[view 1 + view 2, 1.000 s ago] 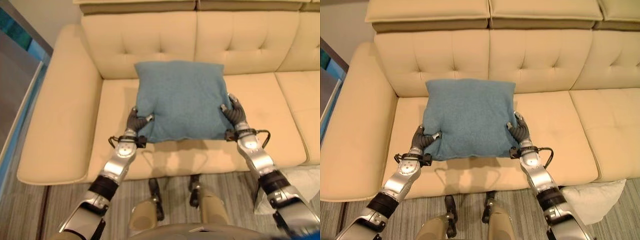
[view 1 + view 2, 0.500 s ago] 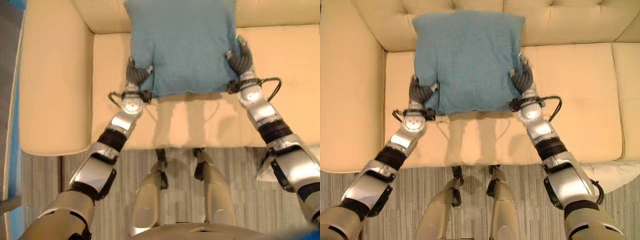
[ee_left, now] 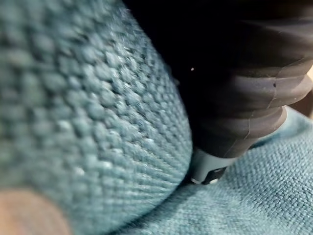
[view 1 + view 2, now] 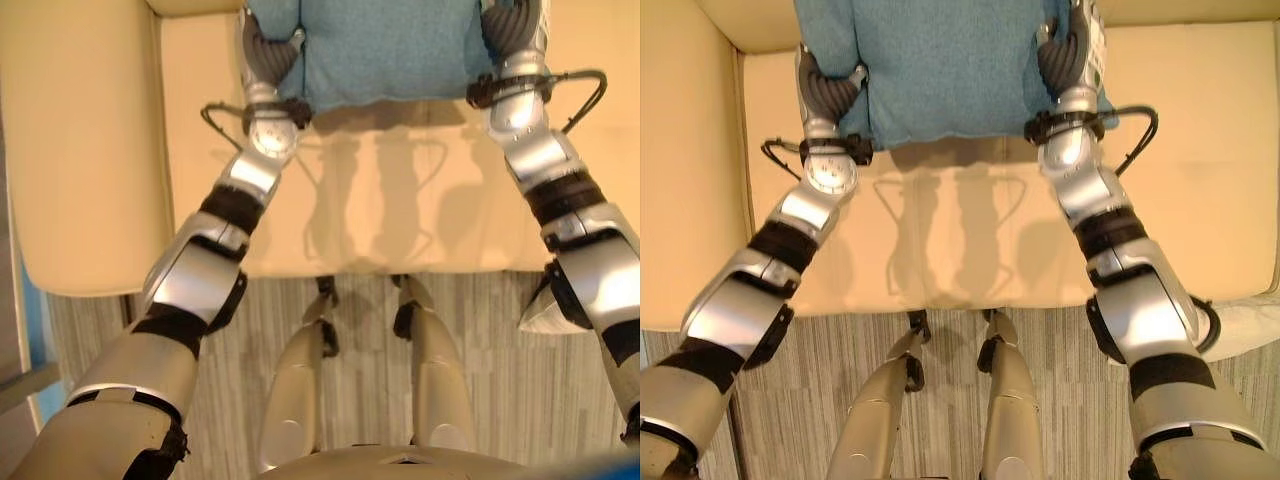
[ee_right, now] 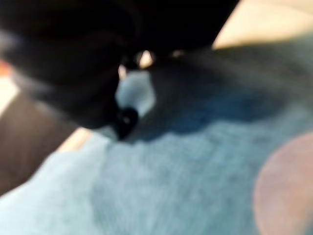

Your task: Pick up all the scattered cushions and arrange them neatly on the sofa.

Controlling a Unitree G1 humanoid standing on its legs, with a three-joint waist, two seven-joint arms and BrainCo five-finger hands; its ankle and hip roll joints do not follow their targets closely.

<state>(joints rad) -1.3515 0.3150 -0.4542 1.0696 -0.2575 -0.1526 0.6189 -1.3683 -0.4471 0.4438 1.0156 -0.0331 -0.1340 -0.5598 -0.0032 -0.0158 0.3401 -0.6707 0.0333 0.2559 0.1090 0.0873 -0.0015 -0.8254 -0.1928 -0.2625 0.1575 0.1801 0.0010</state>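
Two robot hands: both grip one blue cushion (image 4: 950, 70) from opposite sides, above the sofa seat (image 4: 970, 240).
Cushion, cut off: its upper part runs out of the top of both eye views, so just the lower half and the bottom hem can be seen; the hem hangs over the cream seat cushion and casts a shadow on it.
Left robot hand (image 4: 828, 92): at the cushion's left edge, dark ribbed cover curved against the fabric, thumb and fingers pinching the cloth; the fingertips are buried in the weave and hard to make out.
Right robot hand (image 4: 1068, 55): at the cushion's right edge, fingers curled round the fabric; its upper fingers are cut off by the frame's top.
Left wrist view: the blue woven cloth (image 3: 88, 122) bulges very close to the lens, with the dark ribbed cover pressed into it.
Right wrist view: blurred; blue cloth (image 5: 195, 176) under a dark shape, little else is readable.
Sofa: cream; the left armrest (image 4: 80, 150) runs down the side, and the seat front meets the striped grey floor (image 4: 360, 380).
White object (image 4: 1250, 325): on the floor at the seat's right front corner, half cut off; what it is cannot be told.
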